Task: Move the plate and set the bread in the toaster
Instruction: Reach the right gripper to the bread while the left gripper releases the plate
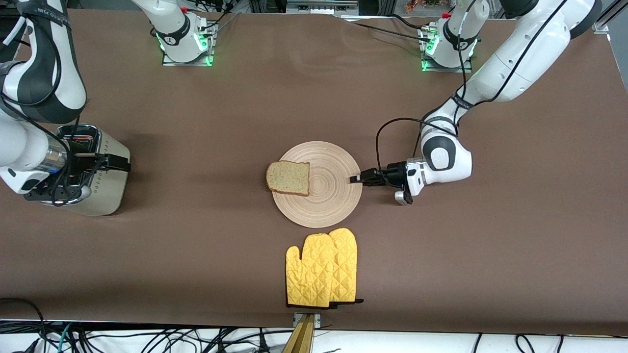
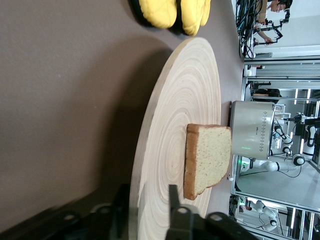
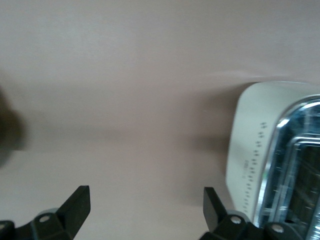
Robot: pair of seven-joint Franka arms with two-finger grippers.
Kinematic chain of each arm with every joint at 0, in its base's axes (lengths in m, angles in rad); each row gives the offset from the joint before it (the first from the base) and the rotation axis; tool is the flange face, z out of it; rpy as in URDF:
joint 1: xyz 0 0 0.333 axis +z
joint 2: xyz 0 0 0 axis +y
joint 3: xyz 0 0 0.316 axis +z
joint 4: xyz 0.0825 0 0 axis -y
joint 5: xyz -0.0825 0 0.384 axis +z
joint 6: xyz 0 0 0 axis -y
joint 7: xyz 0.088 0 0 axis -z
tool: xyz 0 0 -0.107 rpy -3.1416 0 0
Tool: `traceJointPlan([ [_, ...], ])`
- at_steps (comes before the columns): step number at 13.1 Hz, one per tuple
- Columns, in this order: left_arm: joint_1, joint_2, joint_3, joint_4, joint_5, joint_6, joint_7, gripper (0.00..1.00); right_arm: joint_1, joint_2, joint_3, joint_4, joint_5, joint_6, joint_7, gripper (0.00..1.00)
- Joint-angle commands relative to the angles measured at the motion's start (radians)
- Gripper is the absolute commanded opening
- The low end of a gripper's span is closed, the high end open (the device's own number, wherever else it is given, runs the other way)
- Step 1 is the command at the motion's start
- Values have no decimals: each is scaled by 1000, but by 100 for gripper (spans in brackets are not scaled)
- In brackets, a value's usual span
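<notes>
The round beige plate point(image 1: 329, 198) lies mid-table with the slice of brown bread point(image 1: 288, 177) flat on its edge toward the right arm's end. My left gripper point(image 1: 356, 179) lies low and level at the plate's rim toward the left arm's end. In the left wrist view it point(image 2: 146, 200) is partly open at the plate point(image 2: 185, 90), one finger under the rim and one on top, with the bread point(image 2: 207, 157) farther along. My right gripper point(image 1: 119, 162) is open and empty over the cream toaster point(image 1: 98, 193). The right wrist view shows it point(image 3: 146, 200) beside the toaster's chrome top point(image 3: 295, 150).
Two yellow oven mitts point(image 1: 321, 269) lie nearer the front camera than the plate, close to its rim, and also show in the left wrist view point(image 2: 170, 12). The toaster point(image 2: 250, 130) stands at the right arm's end of the table.
</notes>
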Motion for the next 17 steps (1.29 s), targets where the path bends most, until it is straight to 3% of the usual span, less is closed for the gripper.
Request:
traceJointPlan([
  [1, 15, -30, 15, -12, 10, -13, 43, 100, 0, 32, 4, -1, 106, 5, 16, 100],
  [6, 147, -48, 25, 5, 374, -137, -63, 100, 23, 80, 4, -131, 404, 154, 19, 100],
  [9, 202, -48, 23, 87, 635, -266, -246, 100, 46, 129, 4, -159, 612, 159, 16, 100],
  [13, 207, -70, 17, 255, 969, -435, -654, 100, 138, 182, 4, -161, 751, 205, 4, 100],
  [15, 203, -71, 9, 334, 1163, -548, -758, 100, 195, 207, 4, -159, 762, 258, 2, 100],
  [17, 201, -73, 8, 408, 1241, -672, -813, 100, 237, 253, 4, -159, 824, 318, -11, 100],
])
